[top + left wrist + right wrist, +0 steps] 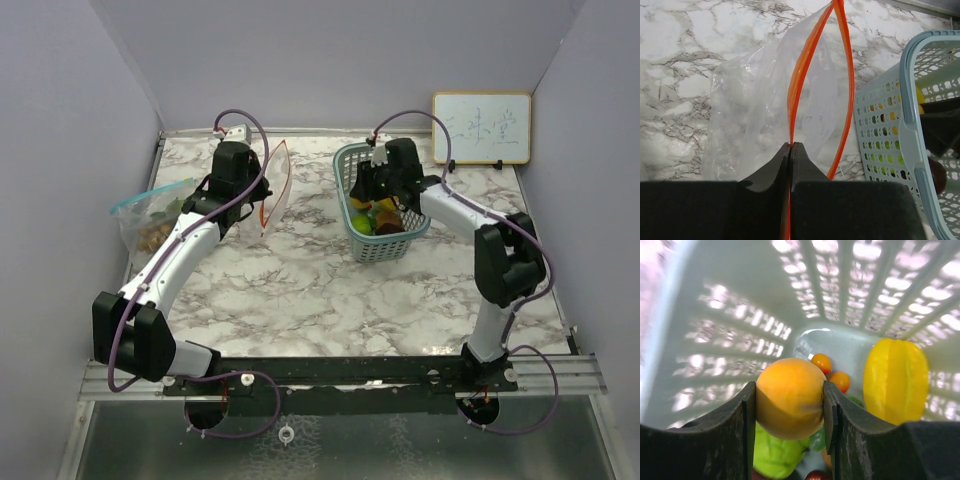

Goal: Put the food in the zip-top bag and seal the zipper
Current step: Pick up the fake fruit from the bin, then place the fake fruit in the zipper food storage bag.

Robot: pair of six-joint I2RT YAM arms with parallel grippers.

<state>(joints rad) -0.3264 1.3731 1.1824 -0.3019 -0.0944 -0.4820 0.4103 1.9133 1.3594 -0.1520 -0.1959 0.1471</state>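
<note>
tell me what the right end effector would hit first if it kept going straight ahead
The right end effector grips an orange-yellow round fruit; straight on, that would probably meet the small orange fruits first, then the mesh basket floor. Depth is unclear.
</note>
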